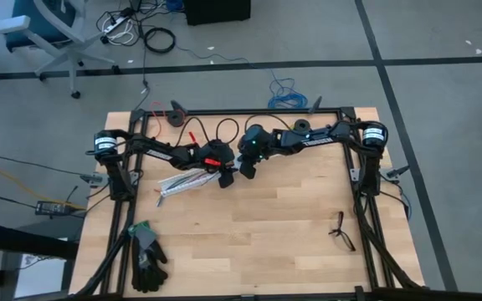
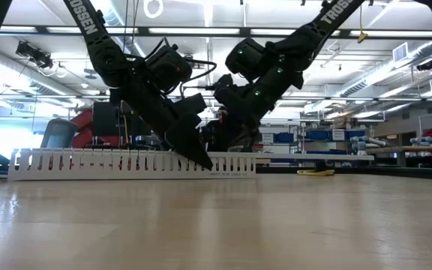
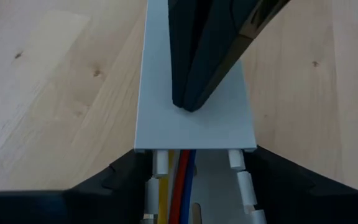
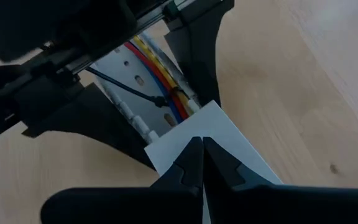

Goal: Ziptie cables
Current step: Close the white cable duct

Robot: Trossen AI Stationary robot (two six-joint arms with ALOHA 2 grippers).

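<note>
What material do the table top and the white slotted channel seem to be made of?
Table top: likely wood, light and matte; grain lines and small knots show. White slotted channel: probably plastic, smooth, uniformly white, with thin evenly cut fingers along its wall.

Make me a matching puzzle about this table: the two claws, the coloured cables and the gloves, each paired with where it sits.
Things:
1. left claw
2. right claw
3. cables
4. black gloves

Places:
A. lying inside the white channel
B. fingers on either side of the white channel
C. shut, tip on the white cover over the channel
D. table corner on the left arm's side, away from both claws

Pairs: 1-B, 2-C, 3-A, 4-D
</note>
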